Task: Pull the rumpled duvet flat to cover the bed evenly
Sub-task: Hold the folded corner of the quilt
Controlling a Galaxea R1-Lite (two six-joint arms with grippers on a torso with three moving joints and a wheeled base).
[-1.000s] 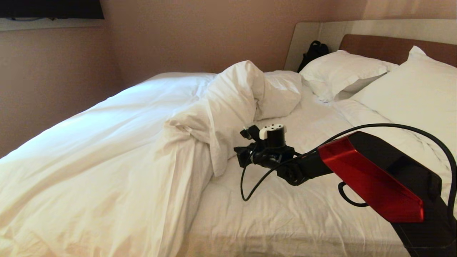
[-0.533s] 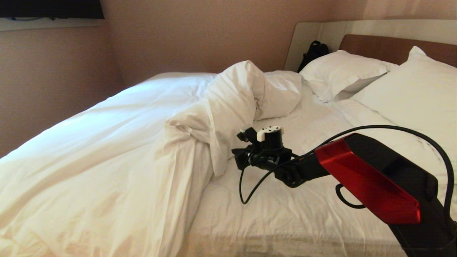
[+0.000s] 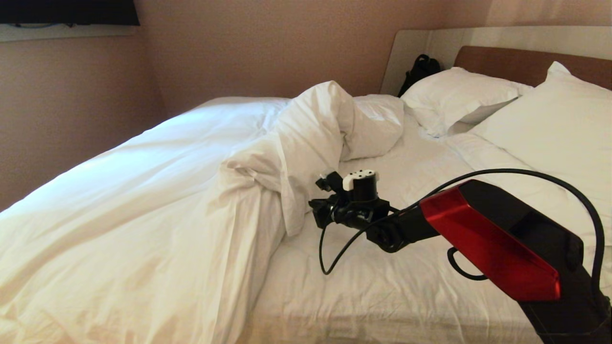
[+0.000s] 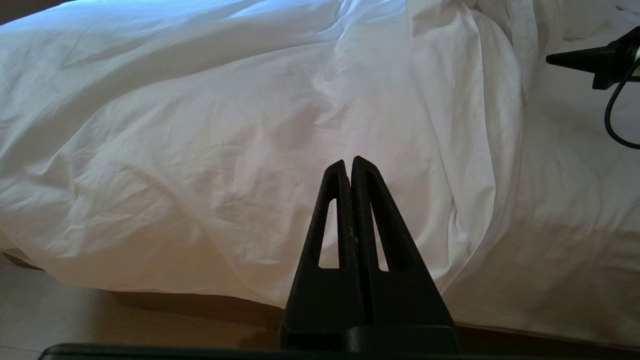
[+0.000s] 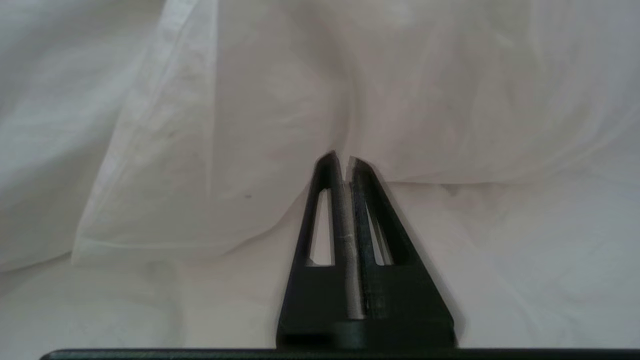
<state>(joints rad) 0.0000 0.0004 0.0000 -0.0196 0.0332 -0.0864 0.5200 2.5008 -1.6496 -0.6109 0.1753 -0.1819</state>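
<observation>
The white duvet [image 3: 143, 205] covers the left half of the bed [image 3: 382, 282]. Its right side is bunched into a tall rumpled heap [image 3: 311, 129] near the middle. My right gripper [image 3: 316, 213] hovers low over the bare sheet, tips pointing at the duvet's hanging folded edge [image 5: 150, 200] and close to it. Its jaws [image 5: 345, 159] are parted by only a narrow slit, with nothing between them. My left gripper [image 4: 350, 161] is shut and empty, parked low in front of the duvet [image 4: 200, 150] where it drapes over the bed's near side.
Two white pillows [image 3: 459, 93] [image 3: 559, 124] lie against the brown headboard [image 3: 526, 62]. A black bag [image 3: 420, 69] sits in the corner behind them. A wall runs along the bed's far side. The floor [image 4: 75, 310] shows below the draped duvet.
The right arm has crept a little to the left and lower, bringing its gripper closer to the duvet's folded edge. The duvet has not moved.
</observation>
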